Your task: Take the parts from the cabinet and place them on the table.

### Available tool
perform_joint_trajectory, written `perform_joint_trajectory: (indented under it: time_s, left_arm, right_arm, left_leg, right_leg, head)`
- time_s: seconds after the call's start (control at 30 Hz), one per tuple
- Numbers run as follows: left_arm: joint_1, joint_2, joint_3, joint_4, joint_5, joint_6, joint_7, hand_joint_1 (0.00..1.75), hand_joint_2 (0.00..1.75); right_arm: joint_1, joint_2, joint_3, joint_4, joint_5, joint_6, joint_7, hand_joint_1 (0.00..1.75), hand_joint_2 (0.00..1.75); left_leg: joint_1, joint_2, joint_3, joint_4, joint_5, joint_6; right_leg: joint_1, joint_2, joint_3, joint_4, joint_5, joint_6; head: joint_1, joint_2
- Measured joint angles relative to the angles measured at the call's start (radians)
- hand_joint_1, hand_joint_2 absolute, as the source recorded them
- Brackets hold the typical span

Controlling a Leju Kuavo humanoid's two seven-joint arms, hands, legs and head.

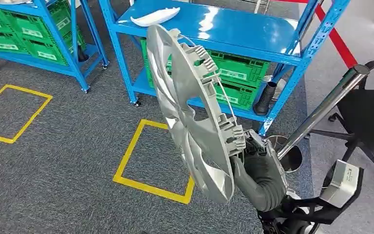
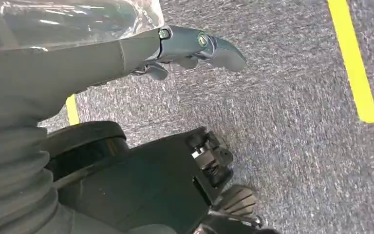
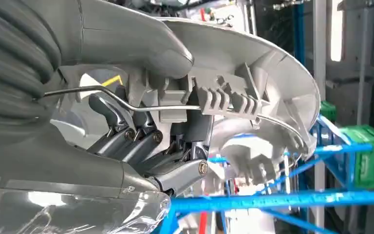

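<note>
A blue shelf (image 1: 233, 27) stands at twelve o'clock on the grey carpet floor (image 1: 73, 146). A white curved part (image 1: 154, 17) lies on its top board, green crates (image 1: 236, 73) on the lower board. Yellow tape squares (image 1: 141, 165) mark the carpet.

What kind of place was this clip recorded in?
Probably a parts storeroom or workshop test area: blue racks holding green crates, yellow squares taped on grey carpet, and the right hand holding a wheel cover.

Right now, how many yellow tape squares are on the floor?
2: one yellow square left, before the left rack; another yellow square centre, partly behind the held wheel cover. More may be hidden.
</note>
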Motion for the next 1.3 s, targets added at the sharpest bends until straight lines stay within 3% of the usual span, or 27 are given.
perform_joint_trajectory:
  time_s: [0.07,0.13,0.17,0.2,0.23,0.33,0.37,0.4,0.43,0.47,0.53,0.57,0.6,0.67,0.7,0.73,0.87,0.9,0.93,0.97,1.03,1.07,1.13,1.2,1.23,1.27,1.3]
  left_arm:
    - [0.002,0.0,0.0,0.0,0.002,0.002,0.0,0.0,1.75]
    - [0.002,0.0,0.0,0.0,0.003,0.005,0.0,0.0,1.75]
    - [0.001,0.0,0.0,0.0,0.003,0.006,0.0,0.0,1.75]
    - [0.001,0.0,0.0,-0.001,0.003,0.006,0.0,0.0,1.75]
    - [-0.002,0.0,0.0,-0.001,0.003,0.006,0.0,0.0,1.75]
    - [0.002,-0.001,-0.002,-0.002,0.004,0.006,0.0,0.0,1.75]
    - [0.004,0.001,-0.002,-0.001,0.004,0.007,0.0,0.0,1.75]
    - [0.006,0.0,-0.002,-0.002,0.004,0.007,0.0,0.0,1.75]
    - [0.004,0.0,-0.002,-0.002,0.005,0.007,0.0,0.0,1.75]
    - [0.001,0.001,-0.002,-0.002,0.005,0.007,0.0,0.0,1.75]
    - [0.0,0.001,-0.002,-0.002,0.005,0.007,0.0,0.0,1.75]
    - [0.001,0.001,-0.002,-0.002,0.006,0.007,0.0,0.0,1.75]
    - [0.003,0.001,-0.002,-0.002,0.008,0.007,0.001,0.0,1.75]
    - [0.004,0.003,-0.002,-0.002,0.009,0.007,0.002,0.0,1.75]
    - [0.003,0.003,-0.002,-0.002,0.01,0.007,0.004,0.0,1.75]
    - [0.001,0.003,-0.002,-0.002,0.01,0.007,0.007,0.0,1.75]
    - [0.002,0.005,-0.002,-0.002,0.019,0.013,0.022,0.0,1.75]
    - [0.005,0.006,-0.002,-0.001,0.026,0.014,0.029,0.0,1.75]
    - [0.005,0.009,-0.002,-0.001,0.034,0.016,0.034,0.0,1.75]
    - [0.003,0.013,-0.002,-0.001,0.037,0.014,0.038,0.0,1.75]
    - [-0.001,0.023,-0.002,-0.001,0.045,0.009,0.039,0.0,1.75]
    - [0.0,0.029,-0.002,-0.001,0.05,0.005,0.042,0.0,1.75]
    - [0.001,0.04,-0.002,-0.001,0.056,0.003,0.046,0.0,1.75]
    - [0.0,0.046,-0.002,-0.001,0.064,0.001,0.058,0.0,1.75]
    - [0.001,0.048,-0.001,-0.001,0.068,0.001,0.064,0.0,1.75]
    - [-0.002,0.052,-0.001,-0.001,0.072,0.002,0.067,0.0,1.75]
    - [-0.002,0.054,-0.001,-0.001,0.076,0.001,0.069,0.0,1.75]
  right_arm:
    - [0.0,0.0,0.0,0.004,0.0,0.0,0.001,1.75,1.75]
    - [0.001,0.0,0.0,0.006,0.0,0.0,0.003,1.75,1.75]
    - [0.001,0.0,0.0,0.006,0.0,0.0,0.003,1.75,1.75]
    - [0.0,0.0,0.0,0.007,0.003,0.0,0.003,1.75,1.75]
    - [0.001,0.0,0.0,0.008,0.004,0.0,0.004,1.75,1.75]
    - [-0.001,0.0,0.0,0.007,0.009,0.0,0.004,1.75,1.75]
    - [-0.001,0.0,-0.001,0.007,0.01,0.0,0.004,1.75,1.75]
    - [-0.001,0.0,-0.001,0.008,0.01,-0.001,0.006,1.75,1.75]
    - [0.0,0.0,-0.001,0.008,0.011,-0.002,0.006,1.75,1.75]
    - [0.0,0.0,-0.001,0.008,0.011,-0.002,0.006,1.75,1.75]
    - [0.0,0.0,-0.001,0.008,0.011,-0.002,0.006,1.75,1.75]
    - [0.0,0.0,0.0,0.008,0.011,-0.002,0.006,1.75,1.75]
    - [0.0,0.0,-0.001,0.01,0.011,-0.003,0.006,1.75,1.75]
    - [0.0,0.0,-0.001,0.01,0.011,-0.004,0.007,1.75,1.75]
    - [0.0,0.0,-0.001,0.01,0.011,-0.005,0.008,1.75,1.75]
    - [0.0,0.0,-0.001,0.01,0.011,-0.006,0.009,1.75,1.75]
    - [-0.001,0.001,-0.001,0.015,0.006,-0.005,0.008,1.75,1.75]
    - [-0.002,0.001,-0.002,0.016,0.005,-0.001,0.005,1.75,1.75]
    - [-0.003,0.001,-0.002,0.018,0.001,0.006,0.002,1.75,1.75]
    - [-0.003,0.001,-0.002,0.02,-0.002,0.01,-0.003,1.75,1.75]
    - [-0.005,0.001,-0.001,0.025,-0.008,0.02,-0.009,1.75,1.75]
    - [-0.005,0.001,-0.001,0.027,-0.011,0.022,-0.01,1.75,1.75]
    - [-0.005,0.001,-0.001,0.029,-0.012,0.023,-0.011,1.75,1.75]
    - [-0.009,0.001,-0.001,0.032,-0.012,0.024,-0.011,1.75,1.75]
    - [-0.012,0.001,-0.001,0.033,-0.012,0.025,-0.013,1.75,1.75]
    - [-0.013,0.001,-0.001,0.034,-0.012,0.026,-0.015,1.75,1.75]
    - [-0.016,0.001,0.0,0.034,-0.012,0.028,-0.015,1.75,1.75]
  left_leg:
    - [-0.003,-0.018,-0.005,0.007,0.001,0.0]
    - [-0.003,-0.043,-0.006,0.014,0.0,-0.001]
    - [-0.003,-0.056,-0.006,0.017,-0.001,-0.002]
    - [-0.002,-0.067,-0.009,0.021,-0.003,-0.006]
    - [-0.008,-0.076,-0.02,0.03,-0.001,-0.012]
    - [0.007,-0.106,-0.044,0.031,0.011,-0.033]
    - [0.001,-0.117,-0.047,0.032,0.013,-0.039]
    - [-0.003,-0.089,-0.049,0.039,0.002,-0.043]
    - [-0.004,-0.049,-0.066,0.072,-0.027,-0.053]
    - [0.001,-0.028,-0.097,0.141,-0.066,-0.061]
    - [0.007,-0.015,-0.162,0.291,-0.125,-0.072]
    - [0.01,-0.014,-0.175,0.324,-0.127,-0.075]
    - [0.012,-0.012,-0.165,0.311,-0.108,-0.077]
    - [0.013,-0.005,-0.101,0.189,-0.032,-0.076]
    - [0.012,0.025,-0.049,0.09,0.013,-0.071]
    - [0.001,0.075,-0.024,0.042,0.006,-0.068]
    - [-0.007,0.04,-0.034,0.022,0.004,-0.028]
    - [0.003,0.031,-0.029,0.014,0.011,-0.017]
    - [0.002,0.022,-0.031,0.014,0.013,-0.012]
    - [0.002,0.013,-0.033,0.014,0.014,-0.006]
    - [-0.001,-0.012,-0.034,0.014,0.015,-0.003]
    - [-0.004,-0.026,-0.033,0.015,0.015,-0.002]
    - [-0.005,-0.057,-0.033,0.02,0.015,-0.003]
    - [-0.004,-0.086,-0.034,0.03,0.011,-0.007]
    - [0.0,-0.097,-0.043,0.035,0.008,-0.011]
    - [-0.003,-0.113,-0.054,0.049,0.009,-0.017]
    - [0.004,-0.118,-0.063,0.048,0.014,-0.025]
  right_leg:
    - [0.0,0.0,-0.034,0.08,-0.01,-0.001]
    - [0.0,0.004,0.009,-0.011,0.066,-0.007]
    - [0.0,0.018,0.049,-0.1,0.117,-0.011]
    - [0.0,0.054,0.079,-0.176,0.145,-0.017]
    - [-0.004,0.095,0.084,-0.186,0.139,-0.018]
    - [0.003,0.065,0.08,-0.199,0.129,-0.022]
    - [-0.006,0.051,0.082,-0.21,0.134,-0.028]
    - [-0.01,0.036,0.086,-0.217,0.137,-0.033]
    - [-0.01,0.024,0.087,-0.219,0.139,-0.037]
    - [-0.009,0.01,0.087,-0.218,0.139,-0.039]
    - [-0.008,-0.02,0.087,-0.217,0.138,-0.04]
    - [-0.008,-0.034,0.087,-0.217,0.138,-0.04]
    - [-0.008,-0.045,0.087,-0.216,0.137,-0.039]
    - [-0.008,-0.066,0.089,-0.215,0.135,-0.035]
    - [-0.008,-0.076,0.092,-0.215,0.133,-0.032]
    - [-0.001,-0.083,0.092,-0.215,0.131,-0.026]
    - [0.003,-0.126,0.093,-0.217,0.133,-0.004]
    - [-0.002,-0.106,0.091,-0.212,0.12,0.004]
    - [-0.004,-0.05,0.08,-0.184,0.094,0.003]
    - [-0.004,-0.018,0.053,-0.121,0.057,0.001]
    - [-0.003,0.002,-0.021,0.042,-0.011,0.0]
    - [-0.002,0.002,-0.045,0.089,-0.017,-0.001]
    - [-0.003,0.004,-0.026,0.036,0.047,-0.006]
    - [-0.004,0.036,0.043,-0.126,0.14,-0.013]
    - [-0.009,0.099,0.062,-0.162,0.135,-0.017]
    - [-0.013,0.112,0.064,-0.188,0.136,-0.013]
    - [-0.006,0.102,0.059,-0.183,0.133,-0.015]
  head:
    - [0.0,0.0]
    - [0.0,0.0]
    - [0.0,0.0]
    - [0.001,0.0]
    - [-0.006,0.0]
    - [-0.002,0.0]
    - [-0.002,0.0]
    - [0.0,0.0]
    - [-0.013,0.0]
    - [-0.017,0.0]
    - [-0.017,0.0]
    - [-0.017,0.0]
    - [-0.017,0.0]
    - [-0.017,0.0]
    - [-0.019,0.0]
    - [-0.018,0.0]
    - [-0.019,0.0]
    - [-0.016,0.0]
    - [-0.014,0.0]
    - [-0.01,0.0]
    - [-0.005,0.0]
    - [-0.004,0.0]
    - [-0.004,0.0]
    - [-0.004,0.0]
    - [-0.005,0.0]
    - [-0.007,0.0]
    - [-0.006,0.0]
